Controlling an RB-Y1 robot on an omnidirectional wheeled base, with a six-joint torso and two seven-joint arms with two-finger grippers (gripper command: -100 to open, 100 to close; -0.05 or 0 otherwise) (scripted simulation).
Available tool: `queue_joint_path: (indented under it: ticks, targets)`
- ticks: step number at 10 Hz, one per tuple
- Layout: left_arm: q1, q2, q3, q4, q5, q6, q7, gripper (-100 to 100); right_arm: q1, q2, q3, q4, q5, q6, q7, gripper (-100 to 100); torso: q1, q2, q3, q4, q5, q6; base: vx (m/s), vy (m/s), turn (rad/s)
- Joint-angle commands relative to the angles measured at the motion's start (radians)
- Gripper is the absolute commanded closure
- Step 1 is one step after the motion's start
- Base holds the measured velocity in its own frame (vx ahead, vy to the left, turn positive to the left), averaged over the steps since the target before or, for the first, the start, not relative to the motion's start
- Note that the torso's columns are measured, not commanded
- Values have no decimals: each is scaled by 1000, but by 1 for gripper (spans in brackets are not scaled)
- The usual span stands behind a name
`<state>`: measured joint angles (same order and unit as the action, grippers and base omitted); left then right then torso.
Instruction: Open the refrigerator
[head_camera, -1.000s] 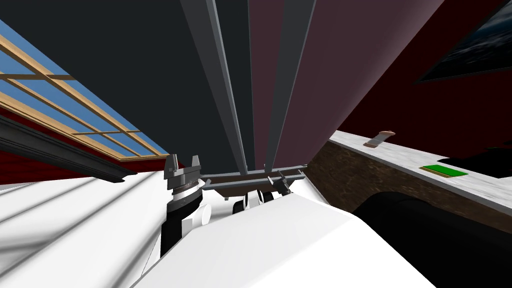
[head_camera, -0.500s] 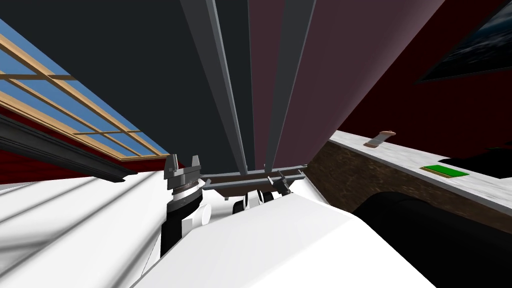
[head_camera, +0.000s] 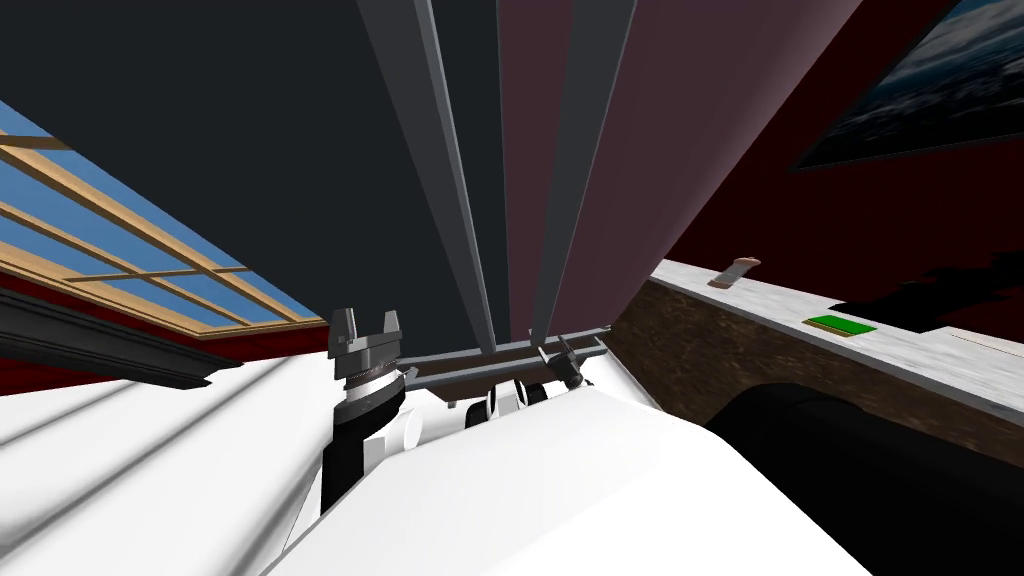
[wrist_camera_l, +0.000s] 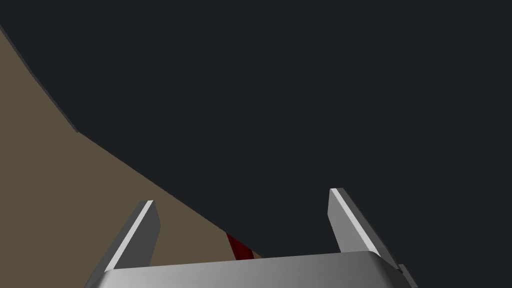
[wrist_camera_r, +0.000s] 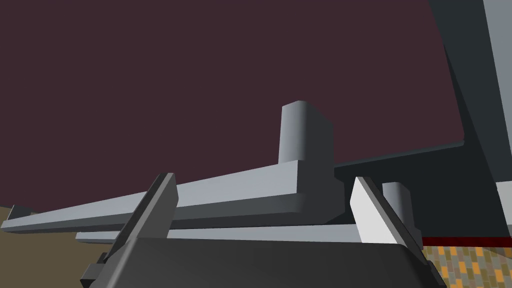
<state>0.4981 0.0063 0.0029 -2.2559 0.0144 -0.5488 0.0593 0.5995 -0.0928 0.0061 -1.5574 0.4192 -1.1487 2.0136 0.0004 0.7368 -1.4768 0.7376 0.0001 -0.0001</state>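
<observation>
The fridge (head_camera: 600, 150) stands at 12 o'clock, and my right gripper (wrist_camera_r: 265, 210) is open with the grey handle (wrist_camera_r: 235, 192) close in front of its 2 fingers (wrist_camera_r: 160, 210), so it should slide in, squeeze tight, then pull back slowly; the left gripper (head_camera: 365, 332) hangs open at 10 o'clock.

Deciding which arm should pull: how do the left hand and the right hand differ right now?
The left hand faces a flat dark grey door with nothing between its fingers; the right hand faces a maroon door with a grey handle bar crossing its finger gap. The left hand is lined up on no handle; the right hand stands at the bar, not closed on it. Both are open.
</observation>
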Motion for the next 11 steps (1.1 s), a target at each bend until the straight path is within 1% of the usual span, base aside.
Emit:
queue_joint_path:
  ticks: [1,6,8,9,10,11]
  targets:
    - [0,0,0,0,0,0,0,0,-2,17,-4,-8,-6,11,-5,-100,-3,3,2,1,-1,0,5,6,-8]
    - [0,0,0,0,0,0,0,0,-2,17,-4,-8,-6,11,-5,-100,1,0,0,0,0,0,-1,-1,4]
    - [0,0,0,0,0,0,0,0,-2,17,-4,-8,-6,11,-5,-100,-1,2,1,0,0,0,-11,-6,40]
    - [0,0,0,0,0,0,0,0,-2,-11,-3,-9,-5,10,-3,-100,-1,2,1,1,0,0,-5,3,7]
    - [0,0,0,0,0,0,0,0,-2,3,-3,-9,-5,11,-4,-100,0,1,1,0,0,0,0,0,0]
    - [0,0,0,0,0,0,0,0,-39,-13,-41,21,-11,21,-19,-100,0,1,1,0,0,0,-65,30,185]
